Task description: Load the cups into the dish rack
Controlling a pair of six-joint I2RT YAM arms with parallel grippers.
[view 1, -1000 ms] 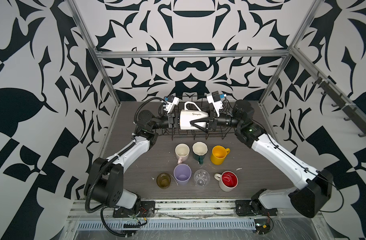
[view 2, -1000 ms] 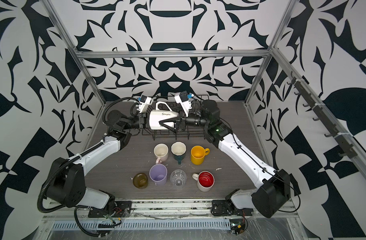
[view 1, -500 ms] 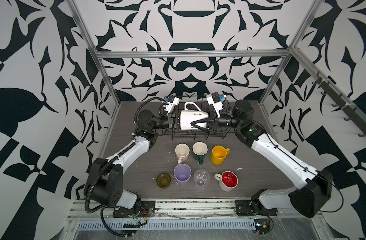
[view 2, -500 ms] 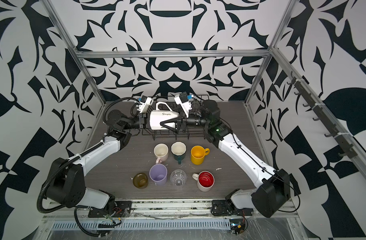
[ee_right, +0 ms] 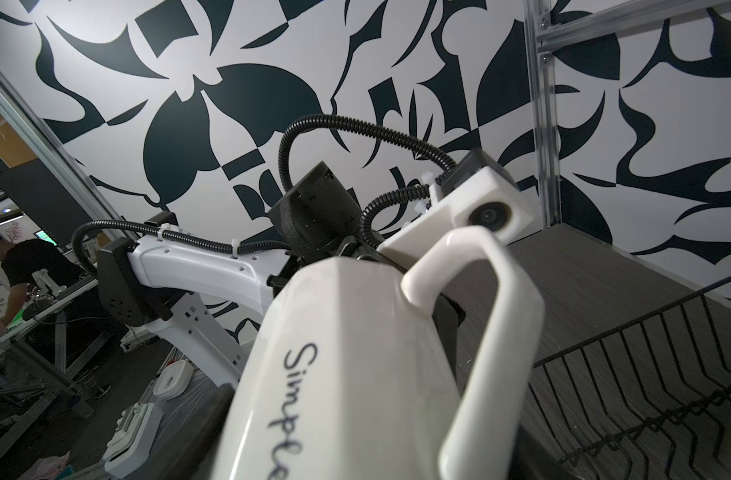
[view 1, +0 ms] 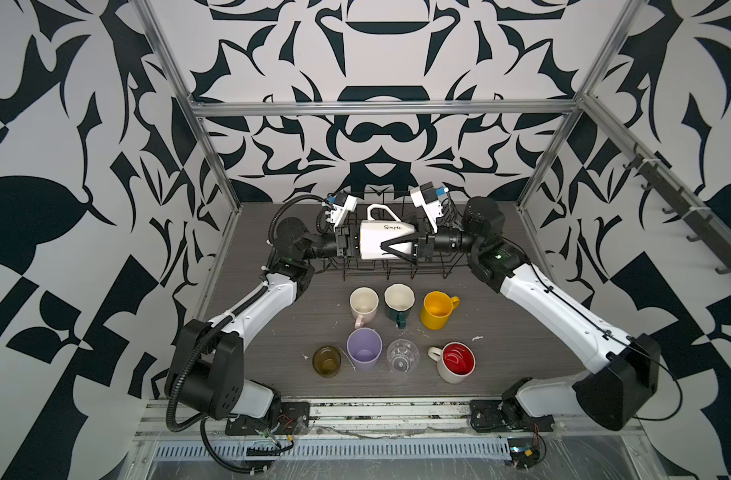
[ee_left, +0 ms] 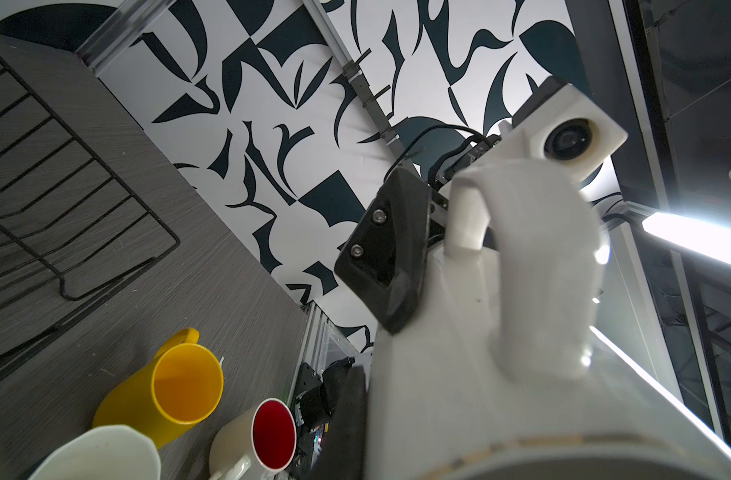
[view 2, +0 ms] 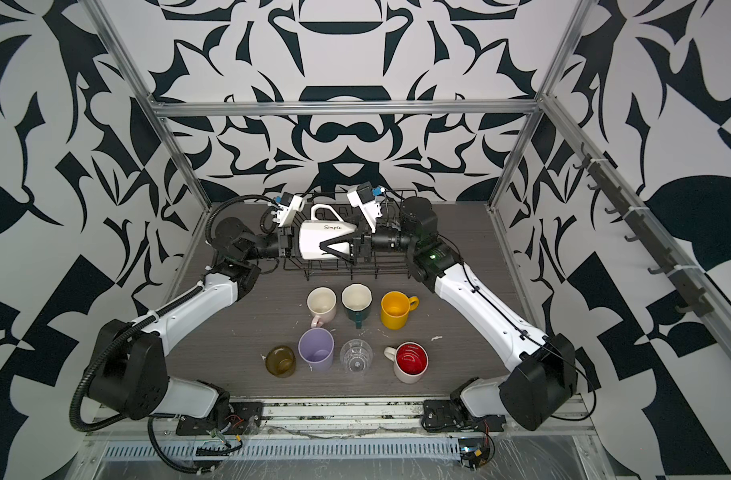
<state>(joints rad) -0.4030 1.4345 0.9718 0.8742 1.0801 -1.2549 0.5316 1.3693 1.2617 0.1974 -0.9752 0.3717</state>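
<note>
Right fingers clamp the white mug sideways over dish rack at 12 o'clock; left gripper pinches its rim (handover?). Risk: left lets go before right's grip seats, mug drops on wires.

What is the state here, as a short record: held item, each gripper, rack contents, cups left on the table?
held item: white mug, on its side over the dish rack
left gripper: shut on the mug's wide end
right gripper: closed around its narrow end
rack contents: no cup visible; partly hidden
on table: pale pink mug, dark green mug, yellow mug, olive glass, lilac tumbler, clear glass, red-lined mug; all upright
</note>
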